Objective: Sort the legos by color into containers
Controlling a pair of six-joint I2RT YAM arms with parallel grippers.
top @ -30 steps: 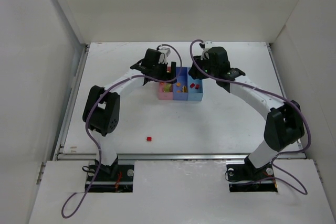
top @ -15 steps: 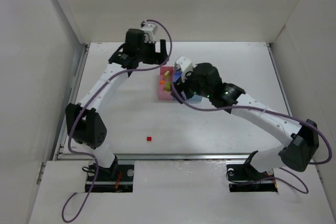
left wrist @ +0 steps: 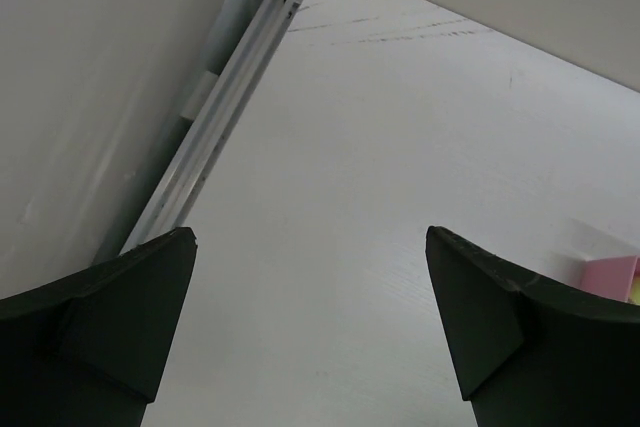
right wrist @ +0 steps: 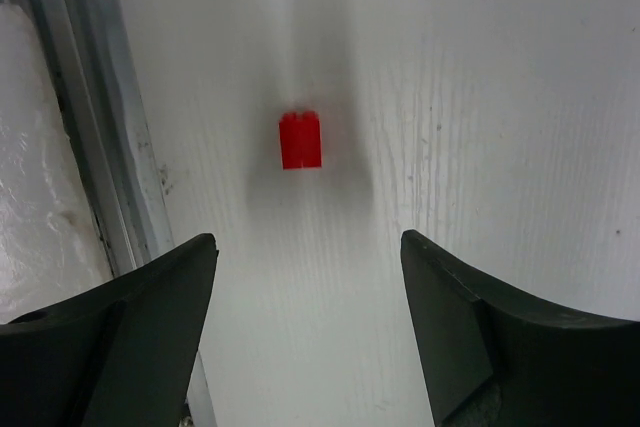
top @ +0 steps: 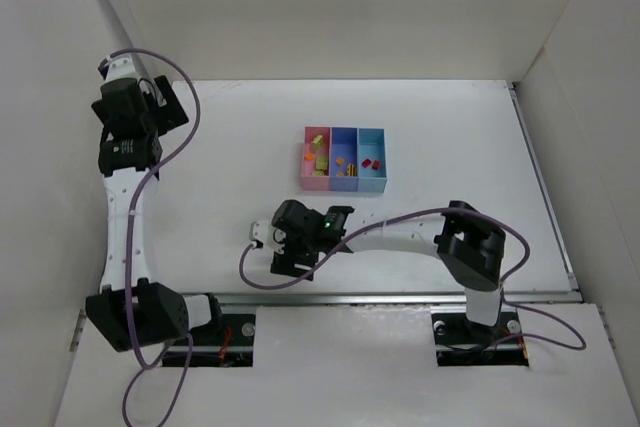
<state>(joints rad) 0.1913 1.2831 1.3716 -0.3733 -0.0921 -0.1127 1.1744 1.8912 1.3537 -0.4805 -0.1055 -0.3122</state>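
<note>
My right hand (right wrist: 305,247) hangs wide and empty over the stray red lego brick (right wrist: 300,140), lined up to straddle it.

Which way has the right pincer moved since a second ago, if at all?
Yes. The right pincer has left the far side of the tray and swung to the near side, where it is now open above the lone red brick.
</note>
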